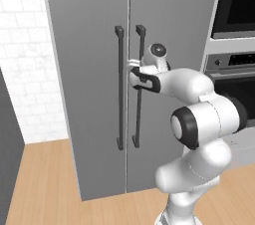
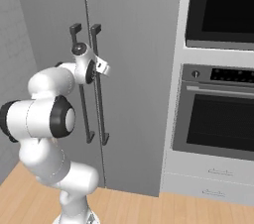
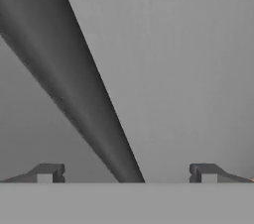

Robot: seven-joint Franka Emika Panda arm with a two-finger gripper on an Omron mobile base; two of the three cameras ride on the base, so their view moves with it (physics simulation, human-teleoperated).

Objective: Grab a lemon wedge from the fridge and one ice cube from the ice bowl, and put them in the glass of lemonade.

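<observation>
With both doors of the fridge shut, the claw is standing wide apart astride a dark door handle, so it is likely needing to centre the bar between its tips before clamping and pulling steadily outward.

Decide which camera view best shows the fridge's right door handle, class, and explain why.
The left base view: the right door handle shows nearly full length, the open end effector at it. The right base view shows the bar too, the arm overlapping its top. The hand view gives a blurred diagonal stretch.
</observation>
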